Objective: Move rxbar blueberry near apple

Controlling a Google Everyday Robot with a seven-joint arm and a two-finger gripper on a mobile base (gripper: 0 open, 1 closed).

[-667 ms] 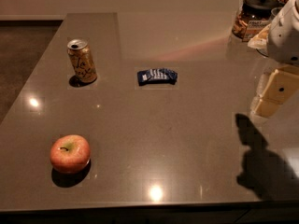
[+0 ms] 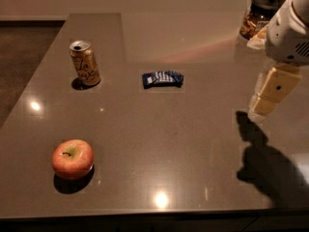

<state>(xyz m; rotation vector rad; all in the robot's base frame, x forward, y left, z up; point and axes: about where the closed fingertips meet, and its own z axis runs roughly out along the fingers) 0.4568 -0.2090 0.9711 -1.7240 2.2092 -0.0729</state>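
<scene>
The rxbar blueberry [image 2: 162, 79] is a small dark blue wrapper with white print, lying flat near the middle of the grey table. The apple [image 2: 73, 158] is red-orange with a yellow-green patch at the stem and sits at the front left, well apart from the bar. My gripper [image 2: 270, 93] hangs above the table at the right, well to the right of the bar and touching nothing. It holds nothing that I can see. Its shadow falls on the table at the front right.
A gold drink can [image 2: 85, 63] stands upright to the left of the bar. A glass jar with a dark lid [image 2: 258, 16] stands at the back right. The table's front edge [image 2: 145, 214] runs just in front of the apple.
My gripper has shifted slightly to the left. The bar, the apple and the can have not moved.
</scene>
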